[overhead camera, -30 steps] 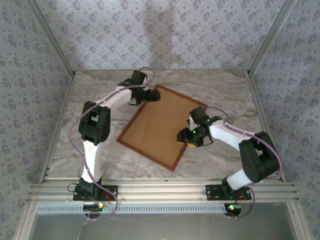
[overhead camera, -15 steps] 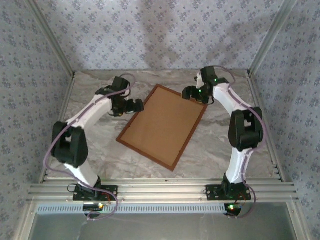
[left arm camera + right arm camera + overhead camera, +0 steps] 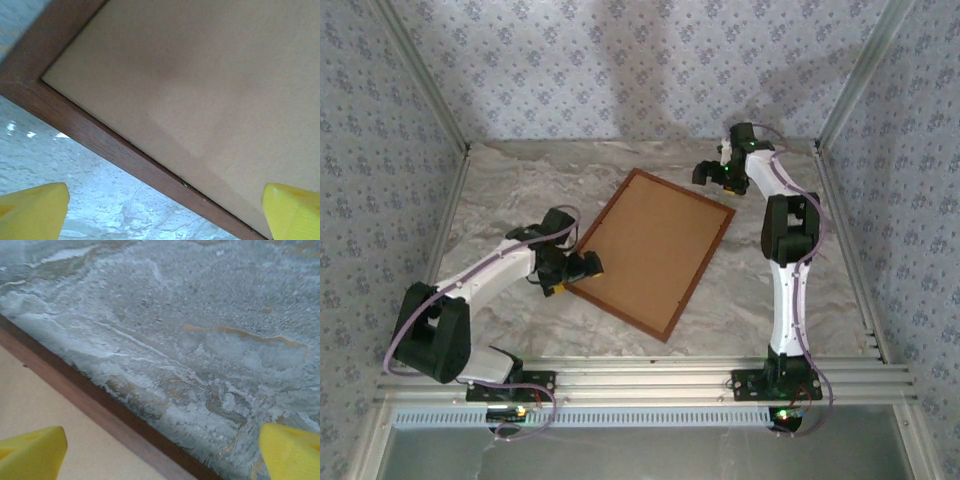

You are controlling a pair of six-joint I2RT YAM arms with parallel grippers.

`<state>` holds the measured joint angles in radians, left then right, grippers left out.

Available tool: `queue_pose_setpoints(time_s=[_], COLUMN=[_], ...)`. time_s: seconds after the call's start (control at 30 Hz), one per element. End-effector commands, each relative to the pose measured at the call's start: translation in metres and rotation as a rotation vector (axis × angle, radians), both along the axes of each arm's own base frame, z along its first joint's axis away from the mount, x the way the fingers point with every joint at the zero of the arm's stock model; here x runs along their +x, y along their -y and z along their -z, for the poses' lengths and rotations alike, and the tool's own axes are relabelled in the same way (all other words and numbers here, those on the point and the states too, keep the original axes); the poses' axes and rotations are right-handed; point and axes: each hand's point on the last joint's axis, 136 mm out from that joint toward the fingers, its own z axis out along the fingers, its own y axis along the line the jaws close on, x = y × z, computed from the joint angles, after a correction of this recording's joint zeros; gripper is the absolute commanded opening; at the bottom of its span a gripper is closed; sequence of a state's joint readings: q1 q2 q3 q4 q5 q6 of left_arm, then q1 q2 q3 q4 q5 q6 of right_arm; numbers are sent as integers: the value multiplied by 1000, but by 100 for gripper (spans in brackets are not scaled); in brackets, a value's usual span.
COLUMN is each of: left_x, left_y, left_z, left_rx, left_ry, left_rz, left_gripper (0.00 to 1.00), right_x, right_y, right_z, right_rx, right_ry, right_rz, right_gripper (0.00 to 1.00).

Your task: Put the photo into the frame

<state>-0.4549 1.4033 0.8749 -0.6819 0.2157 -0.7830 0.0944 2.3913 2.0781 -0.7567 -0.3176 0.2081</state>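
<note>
The frame [image 3: 610,309] of reddish-brown wood lies flat and askew in the middle of the marble table, a plain brown backing board [image 3: 655,250] filling it. The photo is hidden. My left gripper [image 3: 587,266] stands open at the frame's near-left corner. In the left wrist view its yellow fingertips [image 3: 31,210] straddle the wooden bar [image 3: 100,137] without touching it, the left gripper [image 3: 162,215] low over it. My right gripper [image 3: 704,172] is open just beyond the frame's far-right edge. In the right wrist view the right gripper [image 3: 160,455] hovers over marble, the frame bar [image 3: 100,407] running beneath.
The marble table [image 3: 520,200] is fenced by aluminium rails [image 3: 640,380] at the near edge and patterned walls on the other three sides. Bare marble surrounds the frame on all sides.
The left arm swung from the frame's far-left corner down to its near-left corner. The right arm moved from the frame's right edge to beyond its far-right edge. Both jaws opened wider. The frame stayed put.
</note>
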Motion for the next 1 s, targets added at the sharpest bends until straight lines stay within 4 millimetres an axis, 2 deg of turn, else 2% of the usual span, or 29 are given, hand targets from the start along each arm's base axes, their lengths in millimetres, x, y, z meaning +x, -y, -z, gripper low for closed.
queue_pose_setpoints(time_s=[0.0,0.1,0.23,0.57,0.87,0.97], left_x=[14,18,23,49,103,126], left_y=[17,15,12,11,0,2], left_z=[-1,7,19,34,33,32], left_rx=[-87,-70,-62,-52,5,29], left_ry=[44,44,37,26,91,114], left_rz=[-36,-39,-57,-54,-27,3], left_gripper=[98,98,98,99,98,98], right_x=[-8,-18,-35,-83,-147,-169], right_y=[-11,-17,-20,-5,11,9], right_z=[12,18,19,12,21,22], right_rx=[69,100,109,76,15,23], right_ry=[-60,-81,-94,-116,-210,-231], right_rz=[-39,-57,-66,-30,-1,20], right_gripper=[99,92,88,86,86,87])
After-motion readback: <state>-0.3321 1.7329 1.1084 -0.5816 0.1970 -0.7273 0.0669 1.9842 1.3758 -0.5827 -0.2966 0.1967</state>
